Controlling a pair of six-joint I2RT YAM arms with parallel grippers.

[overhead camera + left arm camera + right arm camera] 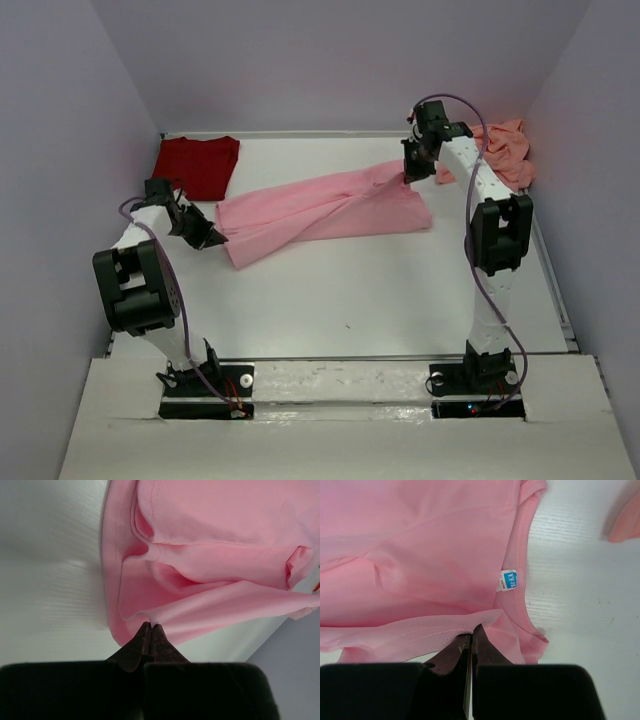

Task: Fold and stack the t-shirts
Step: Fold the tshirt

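Two pinches hold the light pink tee [320,210]. Left gripper [214,240] nips its eight o'clock end, right gripper [408,173] its two o'clock.

The white table [380,300] carries three shirts. A dark red shirt [200,165] lies flat in the far left corner. Just beside its near edge begins a light pink shirt [320,210], stretched in long rumpled folds across the middle, slanting from the left side toward the far right. A salmon-pink shirt [505,150] sits bunched in the far right corner, with bare tabletop between it and the pink collar.
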